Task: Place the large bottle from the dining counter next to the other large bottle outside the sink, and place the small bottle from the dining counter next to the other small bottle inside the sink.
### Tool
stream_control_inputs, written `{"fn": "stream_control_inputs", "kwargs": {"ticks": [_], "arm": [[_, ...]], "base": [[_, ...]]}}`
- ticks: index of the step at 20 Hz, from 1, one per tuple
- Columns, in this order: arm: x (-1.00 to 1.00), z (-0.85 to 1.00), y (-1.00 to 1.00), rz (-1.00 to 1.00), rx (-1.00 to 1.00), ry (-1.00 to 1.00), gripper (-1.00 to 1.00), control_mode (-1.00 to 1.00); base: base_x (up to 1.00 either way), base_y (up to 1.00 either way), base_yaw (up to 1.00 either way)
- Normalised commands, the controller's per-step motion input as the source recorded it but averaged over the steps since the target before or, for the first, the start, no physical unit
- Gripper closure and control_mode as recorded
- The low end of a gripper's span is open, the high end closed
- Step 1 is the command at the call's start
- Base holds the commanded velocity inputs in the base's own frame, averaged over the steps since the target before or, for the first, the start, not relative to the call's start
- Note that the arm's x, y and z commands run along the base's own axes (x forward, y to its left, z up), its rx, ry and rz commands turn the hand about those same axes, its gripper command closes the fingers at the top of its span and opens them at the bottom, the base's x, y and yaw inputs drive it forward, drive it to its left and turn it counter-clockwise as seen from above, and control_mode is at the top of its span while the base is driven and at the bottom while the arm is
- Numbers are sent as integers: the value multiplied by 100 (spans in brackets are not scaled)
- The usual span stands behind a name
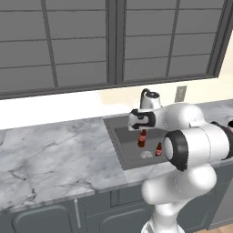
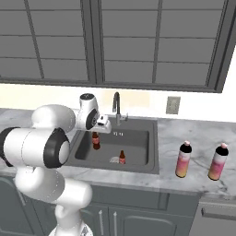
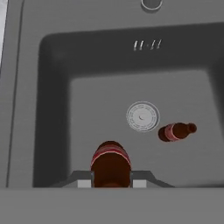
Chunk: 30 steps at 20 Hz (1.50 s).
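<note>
Hanging above the sink (image 2: 152, 126), the gripper (image 3: 111, 183) has its fingers clenched on the small cola bottle (image 3: 110, 166), carried upright so it can go down standing on the basin floor. It hovers over the basin's left half, as the right base view shows it. The other small bottle (image 3: 176, 131) stands just beside the drain (image 3: 142, 116), marking the target. Both tall pink-orange bottles (image 2: 183, 159) already stand together on the counter right of the sink, so I judge only this lowering remains.
</note>
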Motion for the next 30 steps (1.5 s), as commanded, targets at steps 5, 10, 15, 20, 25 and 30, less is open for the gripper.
{"fn": "stream_control_inputs", "kwargs": {"ticks": [5,10,15,20,25,30], "arm": [[16,-19,10,-1,0,-5,100,-100],[12,-2,11,0,0,-7,100,-100],[16,0,2,0,0,-3,100,-100],[14,-11,0,0,0,0,100,-100],[14,-22,0,0,0,0,100,-100],[3,-20,0,-1,0,-3,100,-100]], "base": [[0,0,0],[0,0,0],[0,0,0],[0,0,0],[0,0,0],[0,0,0]]}}
